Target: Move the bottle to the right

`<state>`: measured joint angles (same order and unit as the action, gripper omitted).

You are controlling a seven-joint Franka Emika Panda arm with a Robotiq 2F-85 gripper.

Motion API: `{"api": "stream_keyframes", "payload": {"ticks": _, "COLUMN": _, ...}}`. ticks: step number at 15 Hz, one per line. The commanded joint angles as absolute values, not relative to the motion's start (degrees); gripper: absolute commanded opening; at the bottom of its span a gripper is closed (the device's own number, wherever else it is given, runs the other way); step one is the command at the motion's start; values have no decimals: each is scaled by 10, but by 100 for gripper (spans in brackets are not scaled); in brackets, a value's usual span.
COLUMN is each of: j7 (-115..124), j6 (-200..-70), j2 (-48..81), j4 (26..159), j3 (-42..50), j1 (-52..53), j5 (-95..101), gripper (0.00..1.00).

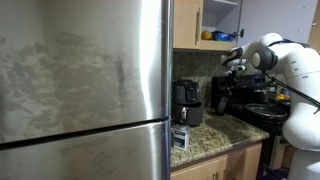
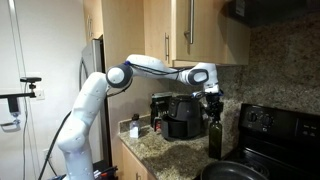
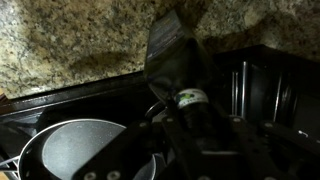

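The tool (image 2: 211,97) is pressed tight on the top of the bottle (image 2: 215,135), pinching its neck from above. The bottle is tall and dark. It is held at a slant just beside the air fryer (image 2: 181,115), on the side that faces the stove (image 2: 275,125). Its foot looks to be down on the surface (image 2: 165,150), but I cannot tell for sure if it touches.

In the wrist view the bottle's top shows a pale ring, and the tool's dark parts sit close around it. 1 round pan (image 3: 80,150) sits on the stove, further from the air fryer than the bottle is. On the other side of the air fryer stands a big shiny fridge (image 1: 80,90). 1 white arm (image 2: 150,66) reaches over the air fryer to the bottle.
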<state>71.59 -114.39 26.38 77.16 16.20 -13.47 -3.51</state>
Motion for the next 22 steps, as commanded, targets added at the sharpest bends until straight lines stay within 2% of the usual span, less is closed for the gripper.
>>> {"api": "stream_keyframes", "payload": {"ticks": 1, "j7": 749, "j6": -1107, "j2": 288, "j4": 748, "j3": 172, "j1": -105, "j5": 35, "gripper": 11}}
{"api": "stream_keyframes", "payload": {"ticks": 8, "j7": 731, "j6": -1084, "j2": 298, "j4": 744, "j3": 165, "j1": -113, "j5": 60, "gripper": 11}}
{"api": "stream_keyframes", "payload": {"ticks": 15, "j7": 650, "j6": -1166, "j2": 262, "j4": 810, "j3": 145, "j1": -99, "j5": 52, "gripper": 11}}
{"api": "stream_keyframes", "payload": {"ticks": 22, "j7": 571, "j6": -1181, "j2": 265, "j4": 815, "j3": 125, "j1": -113, "j5": -16, "gripper": 11}}
